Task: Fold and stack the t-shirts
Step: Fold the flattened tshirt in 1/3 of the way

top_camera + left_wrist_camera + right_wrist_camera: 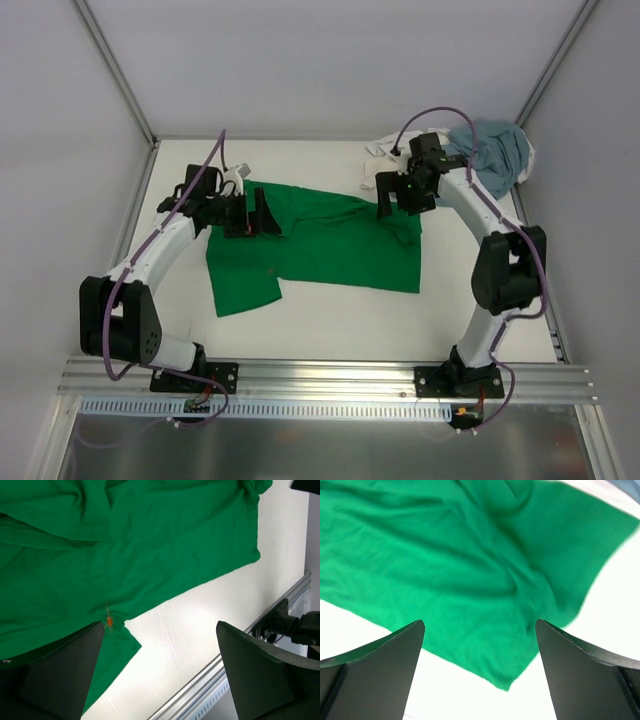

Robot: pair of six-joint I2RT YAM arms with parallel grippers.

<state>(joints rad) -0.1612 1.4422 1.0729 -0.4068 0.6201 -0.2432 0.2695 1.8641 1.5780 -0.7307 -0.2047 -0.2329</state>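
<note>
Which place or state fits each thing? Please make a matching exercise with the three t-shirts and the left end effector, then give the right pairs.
Things:
1. green t-shirt
2. grey-blue t-shirt
3. white t-shirt
4. left end effector

Places or states:
A. heaped in the far right corner of the table
B. open, above the left part of the green t-shirt
C. spread out in the middle of the table
D. mostly hidden, showing at the edges of the grey-blue heap

Pairs: 1-C, 2-A, 3-D, 4-B.

spread t-shirt (330,245): table (330,330) centre | bunched t-shirts (495,150): far-right corner | left gripper (262,215): above shirt's left end | right gripper (388,205): above shirt's far-right end
</note>
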